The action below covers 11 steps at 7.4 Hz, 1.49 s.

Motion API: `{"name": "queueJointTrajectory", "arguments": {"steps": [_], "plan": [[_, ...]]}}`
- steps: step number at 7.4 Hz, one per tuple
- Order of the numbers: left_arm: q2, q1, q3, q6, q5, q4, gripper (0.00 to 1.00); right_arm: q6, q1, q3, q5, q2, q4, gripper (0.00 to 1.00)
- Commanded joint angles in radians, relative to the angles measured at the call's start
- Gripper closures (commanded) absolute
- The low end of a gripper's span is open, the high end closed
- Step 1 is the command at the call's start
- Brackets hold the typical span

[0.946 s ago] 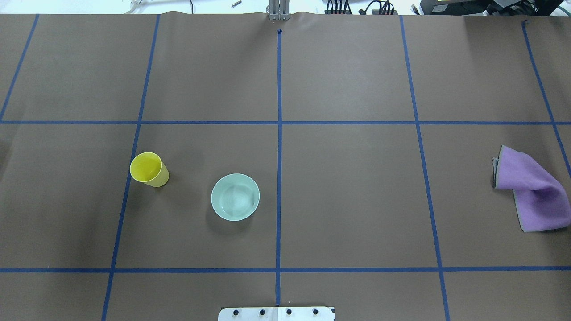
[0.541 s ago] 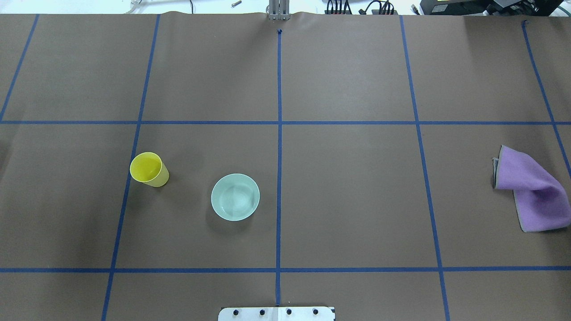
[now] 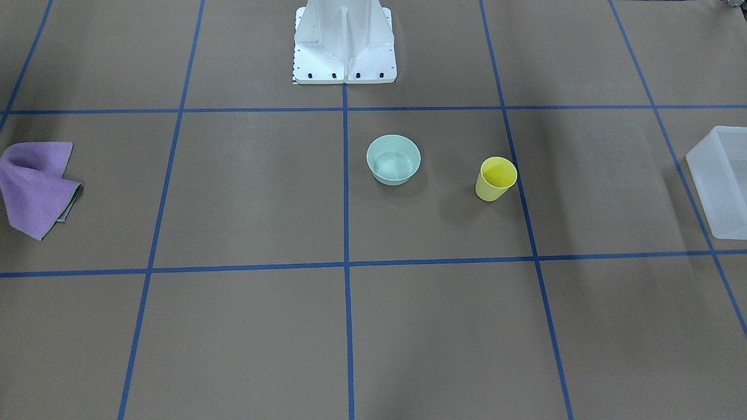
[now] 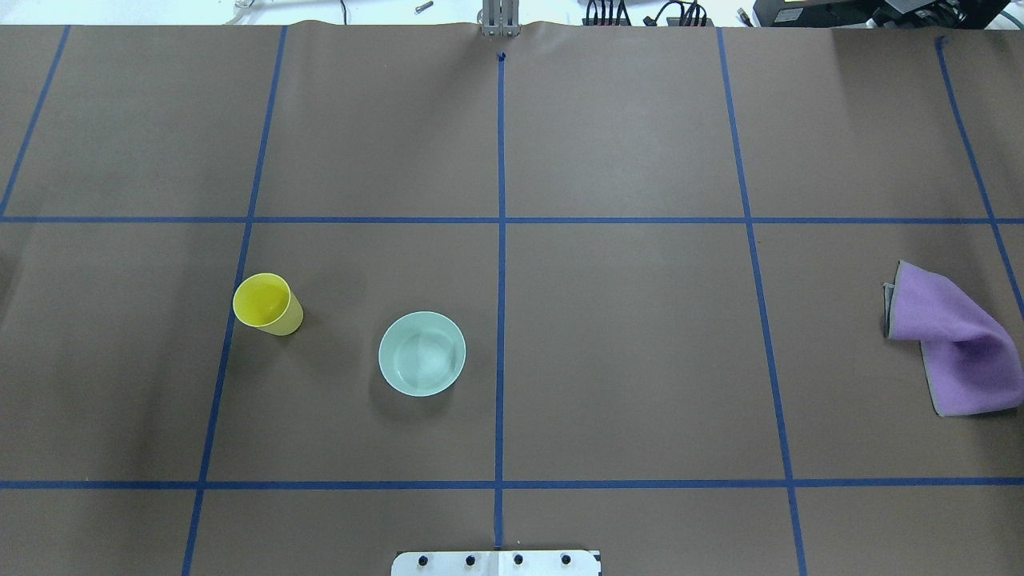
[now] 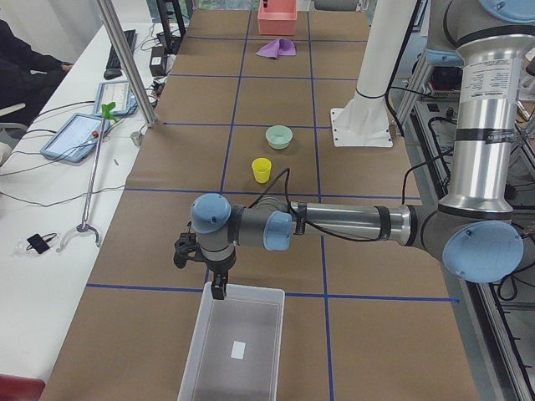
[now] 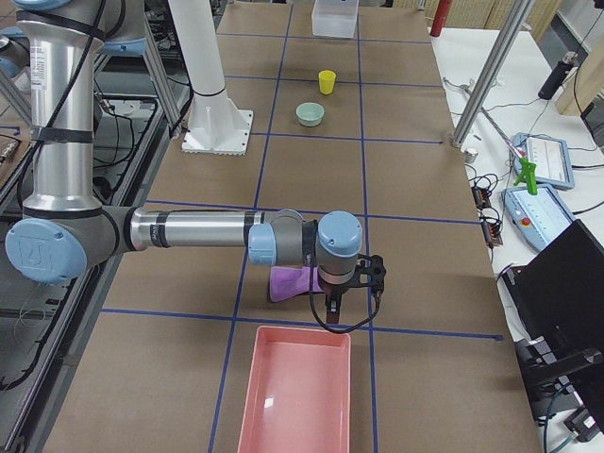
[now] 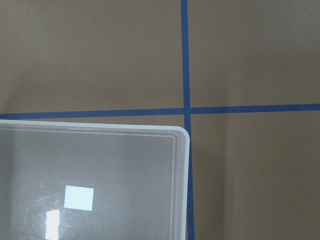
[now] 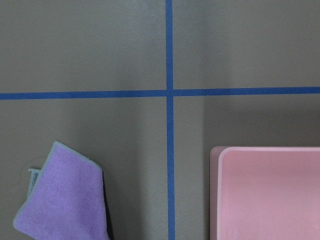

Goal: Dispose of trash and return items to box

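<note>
Both upright, mouths up: yellow cup (image 4: pixel 268 304), mint bowl (image 4: pixel 422 354).

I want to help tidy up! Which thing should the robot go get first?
Probably swing the left end effector from the box toward the yellow cup: cup and bowl both stand outside the box, and the cup is the nearer one.
</note>
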Motion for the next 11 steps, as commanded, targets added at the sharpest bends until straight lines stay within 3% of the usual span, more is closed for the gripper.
{"name": "queueJointTrajectory", "arguments": {"steps": [1, 8, 11], "plan": [[0.002, -0.001, 0.002, 0.008, 0.002, -0.004, 0.02, 0.000, 0.000, 0.006, -0.007, 0.001, 0.000, 0.00], [-0.004, -0.001, -0.002, -0.008, -0.003, -0.017, 0.02, 0.000, -0.006, 0.029, -0.010, 0.033, -0.011, 0.00], [-0.076, 0.004, -0.016, -0.115, -0.006, -0.008, 0.01, -0.002, -0.006, 0.023, -0.012, 0.016, 0.000, 0.00]]}}
